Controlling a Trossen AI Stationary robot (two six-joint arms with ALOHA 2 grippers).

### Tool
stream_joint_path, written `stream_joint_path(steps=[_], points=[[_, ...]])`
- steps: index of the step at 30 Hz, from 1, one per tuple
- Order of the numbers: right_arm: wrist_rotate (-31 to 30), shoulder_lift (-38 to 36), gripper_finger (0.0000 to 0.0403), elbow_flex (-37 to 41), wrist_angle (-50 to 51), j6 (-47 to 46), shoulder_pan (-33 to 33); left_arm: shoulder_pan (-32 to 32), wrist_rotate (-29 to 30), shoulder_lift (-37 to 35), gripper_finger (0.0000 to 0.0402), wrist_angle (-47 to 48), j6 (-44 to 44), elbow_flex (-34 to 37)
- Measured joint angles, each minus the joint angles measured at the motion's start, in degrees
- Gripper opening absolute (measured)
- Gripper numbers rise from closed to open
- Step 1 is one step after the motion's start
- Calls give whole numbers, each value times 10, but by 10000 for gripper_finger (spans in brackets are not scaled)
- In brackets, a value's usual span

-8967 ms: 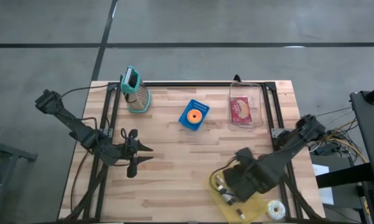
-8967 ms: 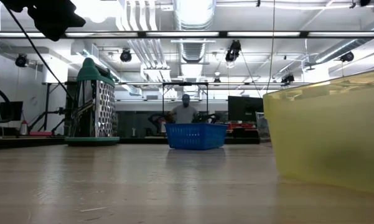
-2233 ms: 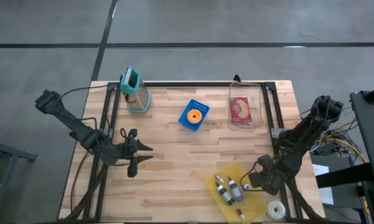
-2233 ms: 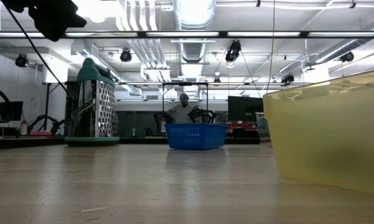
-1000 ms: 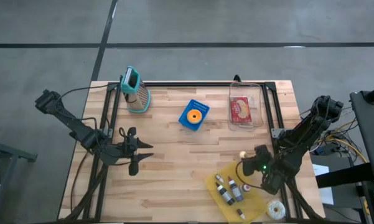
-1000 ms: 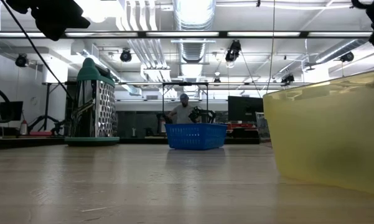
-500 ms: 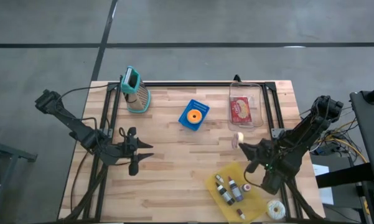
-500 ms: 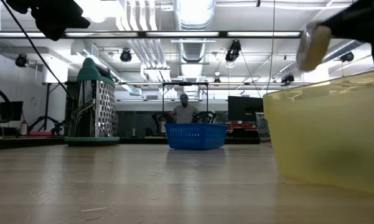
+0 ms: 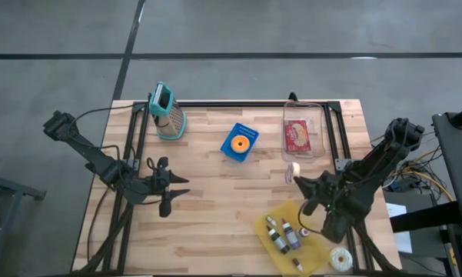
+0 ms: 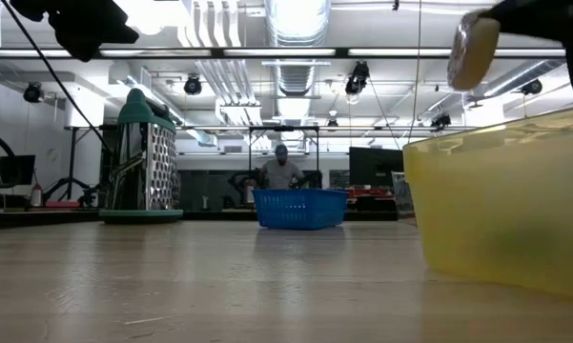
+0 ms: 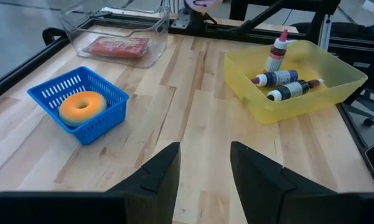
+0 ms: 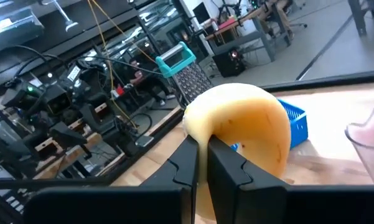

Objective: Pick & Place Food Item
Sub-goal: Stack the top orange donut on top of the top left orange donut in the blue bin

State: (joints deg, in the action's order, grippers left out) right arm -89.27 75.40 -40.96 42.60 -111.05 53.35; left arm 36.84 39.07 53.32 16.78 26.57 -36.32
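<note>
A pale yellow round food item hangs in the air over the table's right half, between the yellow bin and the clear container. My right gripper is shut on it; it also shows in the low view and the right wrist view. My left gripper waits open at the table's left, with nothing between its fingers. My right gripper pinches the pale food item at its rim between its two fingers. The fingers lie about level and come from the table's right and near side. The item is lifted clear of the table and stands tilted on edge beyond the fingertips.
A blue basket with an orange ring sits mid-table. The clear container holds a red slab. The yellow bin holds several small bottles. A teal grater stands far left; a white ring lies at the near right corner.
My right gripper has carried the pale food item up and toward the table's far edge, from over the yellow bin's corner toward the clear container. Its wrist has turned, and the item has come into the low view's upper right. The fingers have shut on it.
</note>
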Motion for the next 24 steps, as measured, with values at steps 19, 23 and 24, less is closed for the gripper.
stream_joint_path(steps=[19, 23, 24], points=[[92, 0, 19, -279, 2, 493, -162, 0, 28, 0, 149, -4, -13, 0], [153, 0, 19, -316, 2, 565, -224, 0, 28, 0, 149, -3, -13, 0], [174, 0, 19, -322, 2, 578, -240, 0, 29, 0, 149, -3, -13, 0]])
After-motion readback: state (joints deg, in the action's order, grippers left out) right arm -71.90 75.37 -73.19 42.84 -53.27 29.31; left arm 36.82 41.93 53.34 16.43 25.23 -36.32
